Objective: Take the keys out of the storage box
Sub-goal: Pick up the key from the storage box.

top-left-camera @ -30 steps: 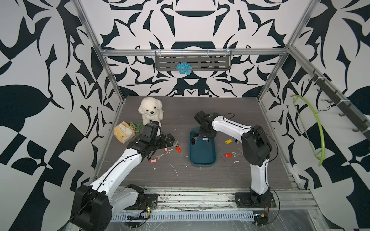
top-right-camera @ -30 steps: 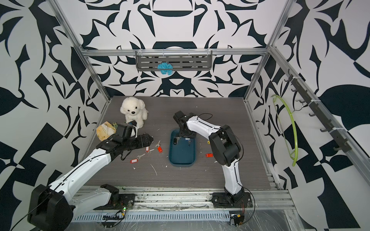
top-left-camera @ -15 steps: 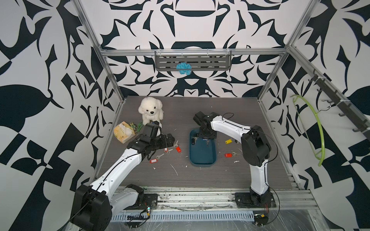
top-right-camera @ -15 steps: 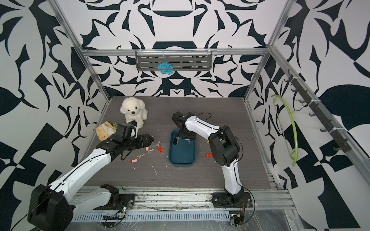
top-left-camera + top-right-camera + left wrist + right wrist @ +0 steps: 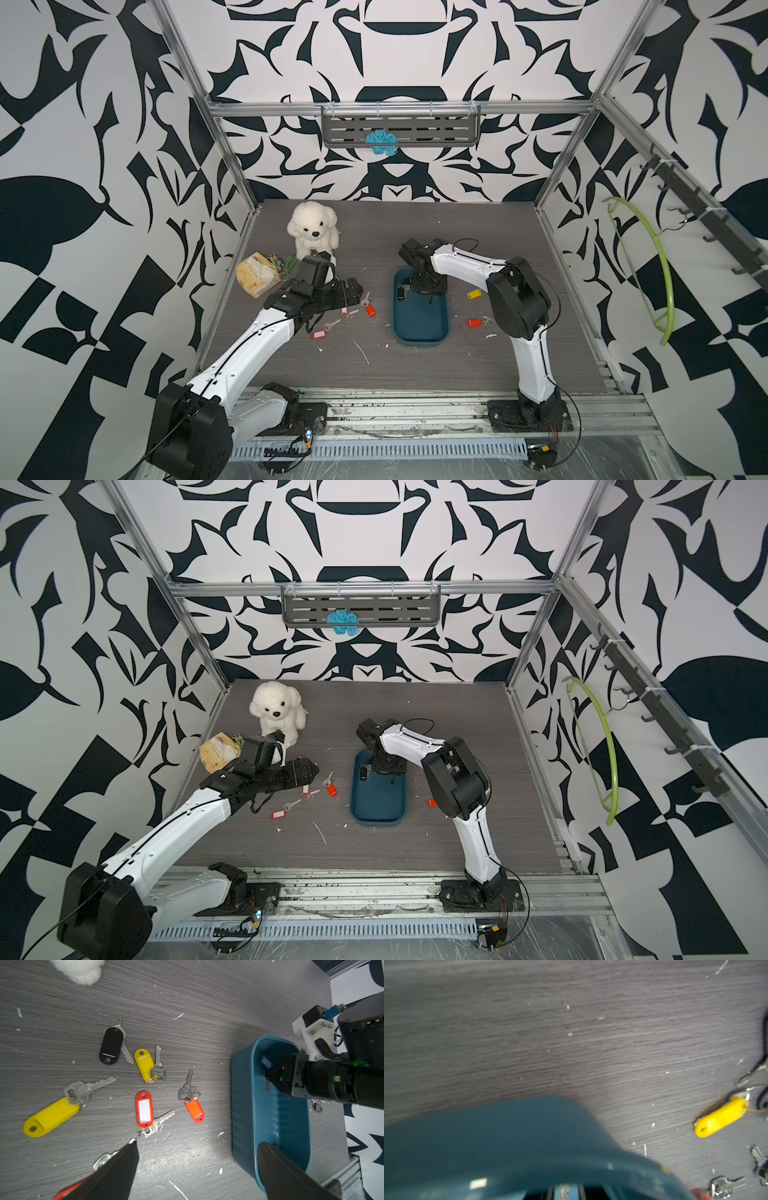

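The dark teal storage box [image 5: 419,328] lies mid-table in both top views, its rim [image 5: 376,820] toward the front. My right gripper [image 5: 419,286] points down into its far end. Its narrow jaws are closing on a metal key [image 5: 563,1190] beside a blue tag [image 5: 266,1061]. A black fob [image 5: 400,293] also lies in the box. My left gripper [image 5: 198,1142] hangs open over loose keys left of the box: a black fob [image 5: 111,1045], yellow tags [image 5: 144,1066], a red tag [image 5: 144,1108] and an orange one [image 5: 195,1110]. Right of the box lie a yellow tag [image 5: 720,1116] and a red tag [image 5: 473,322].
A white plush dog [image 5: 311,230] sits at the back left, with a yellow packet [image 5: 255,274] next to it near the left wall. A grey slotted shelf [image 5: 401,129] hangs on the back wall. A green hanger [image 5: 660,266] hangs on the right wall.
My right gripper's jaws have narrowed around the key in the box's far end, and that wrist has shifted slightly down. The left arm has not moved.
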